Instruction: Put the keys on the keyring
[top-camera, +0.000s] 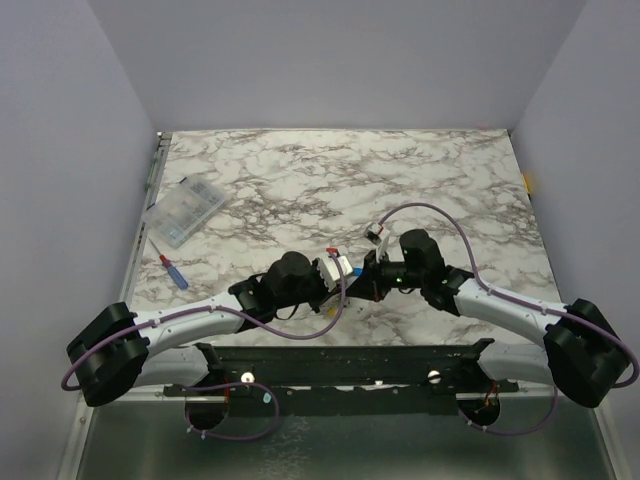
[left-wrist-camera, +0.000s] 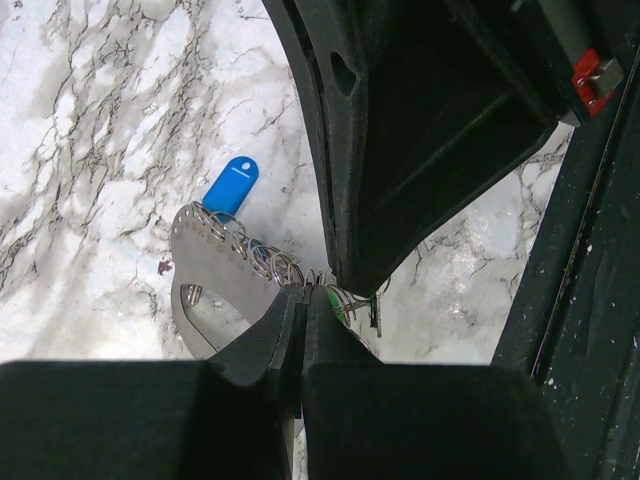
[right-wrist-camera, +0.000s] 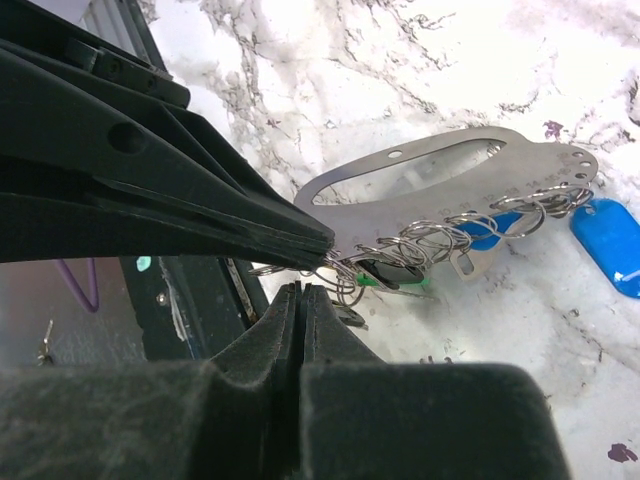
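Observation:
A flat silvery metal plate (left-wrist-camera: 205, 262) is held up above the marble with a chain of thin wire rings along its edge. A blue tag (left-wrist-camera: 230, 185) sits at its far end and also shows in the right wrist view (right-wrist-camera: 610, 245). A dark key head with a green part (right-wrist-camera: 390, 275) hangs among the rings, and a small key (left-wrist-camera: 378, 315) dangles from them. My left gripper (left-wrist-camera: 303, 292) is shut on the metal plate. My right gripper (right-wrist-camera: 300, 290) is shut, its tips against the same ring cluster (right-wrist-camera: 340, 270). A thin wire ring may be between its jaws. Both grippers meet at mid-table (top-camera: 350, 270).
A clear compartment box (top-camera: 185, 210) lies at the far left. A small screwdriver with a red and blue handle (top-camera: 172, 270) lies near it. The black arm-mount frame (top-camera: 340, 365) runs along the near edge. Purple cables (top-camera: 440, 215) loop over the arms.

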